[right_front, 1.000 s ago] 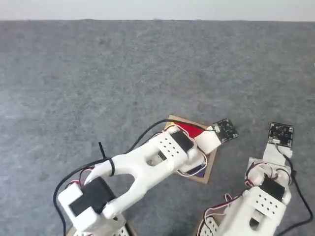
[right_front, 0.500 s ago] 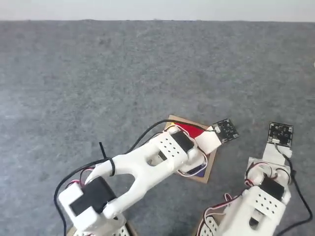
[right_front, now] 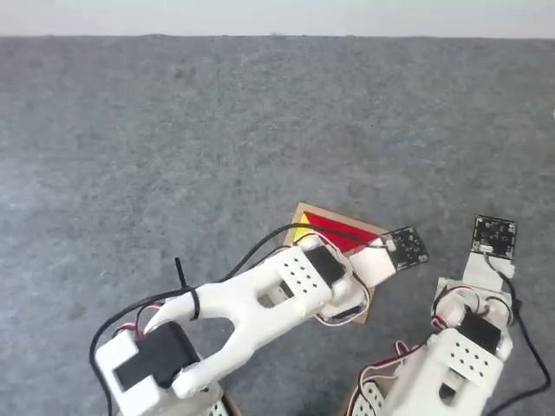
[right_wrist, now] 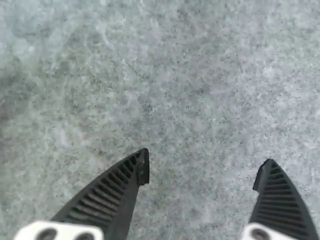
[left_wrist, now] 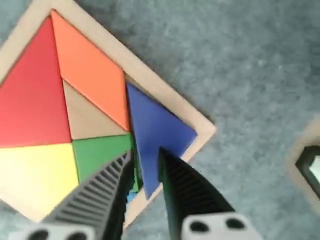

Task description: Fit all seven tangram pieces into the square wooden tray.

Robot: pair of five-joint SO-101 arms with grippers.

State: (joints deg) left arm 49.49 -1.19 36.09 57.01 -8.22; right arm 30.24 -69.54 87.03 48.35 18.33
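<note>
**Blue piece held at the tray's corner**

The right pincer [right_wrist: 200, 175] hangs with its fingers wide apart over the grey felt bench [right_wrist: 150, 75]. The left pincer [left_wrist: 145, 162] is clamped on the blue triangular piece [left_wrist: 155, 122], at a corner of the square wooden tray [left_wrist: 206, 131], just beside the green piece [left_wrist: 100, 155] and the orange parallelogram [left_wrist: 90, 70].

**Left arm** [right_front: 260, 299]: wht moulded plastic shell, grid of small round holes on upper face. Black box-shaped servo block [right_front: 152, 360] set in the shell, taken as ref. point.
- Black round cable [right_front: 251, 251] runs from beside ref. block along the shell.
- Black cable tie [right_front: 179, 264] w/ free tail sits just beyond the block.
- Thin red and wht wires [right_front: 345, 310] are looped at the shell end farthest from the block.
- Black square camera board [right_front: 408, 247] on wht bracket lies beyond those.

**Left gripper** [left_wrist: 145, 154]: black ribbed tapered fingers [left_wrist: 100, 195], wht base w/ dark round screw recesses.

**Right arm** [right_front: 460, 360], well apart from ref. block: same wht holed shell, thin red leads [right_front: 401, 351], second black camera board [right_front: 495, 234].

**Right gripper** [right_wrist: 206, 157]: identical black ribbed pads [right_wrist: 112, 195], wht bases.
</note>
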